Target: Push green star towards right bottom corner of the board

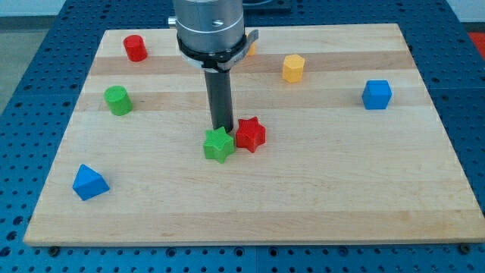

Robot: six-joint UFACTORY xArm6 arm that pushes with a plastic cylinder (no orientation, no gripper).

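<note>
1. Green star [219, 144]: just below board centre, flat on the wood, its 3 o'clock point touching or nearly touching the red star [251, 133].
2. My tip [223, 130]: a plain rod, nothing to open or close, holding nothing. It stands at the star's 12 o'clock edge, looks to be touching; the very end is partly hidden behind the star.
3. Handling, my guess: small, light, rigid plastic, slides easily on the smooth board [341, 212]. The points will make it spin if pushed off-centre, so contact belongs at a notch near 10 to 11 o'clock, driving toward 4 to 5 o'clock.
4. Risk: red star sits close at 2 to 3 o'clock and may be dragged along.
5. Farther out: green cylinder [117, 100] at 10 o'clock, blue triangle [89, 183] at 8, red cylinder [136, 48] at 11, yellow block [293, 68] at 1, blue cube [377, 95] at 2.
6. Path to the bottom-right corner looks free of blocks.
</note>
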